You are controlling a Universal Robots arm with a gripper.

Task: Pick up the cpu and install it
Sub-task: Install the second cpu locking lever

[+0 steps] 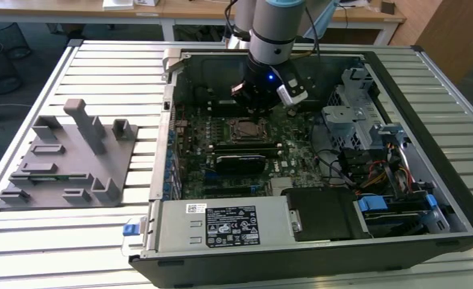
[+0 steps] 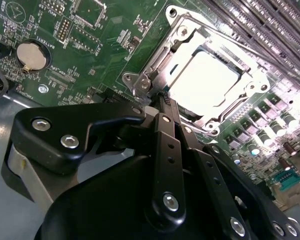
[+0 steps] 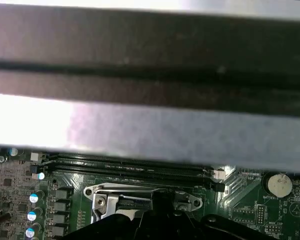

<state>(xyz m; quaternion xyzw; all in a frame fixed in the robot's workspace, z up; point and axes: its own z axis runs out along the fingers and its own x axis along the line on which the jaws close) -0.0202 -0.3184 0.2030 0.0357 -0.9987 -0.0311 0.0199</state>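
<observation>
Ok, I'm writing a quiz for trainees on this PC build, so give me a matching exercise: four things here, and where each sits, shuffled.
Things:
1 cpu
2 grey fixture tray
3 coin battery
4 power supply

Places:
A on the slatted table, outside the case, on the exterior view's left
B inside the metal socket frame
C on the green board, apart from the socket frame
D along the case's edge nearest the exterior camera

Pairs: 1-B; 2-A; 3-C; 4-D

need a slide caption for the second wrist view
Gripper poised at the edge of the motherboard socket, where the cpu sits inside the metal frame.
</observation>
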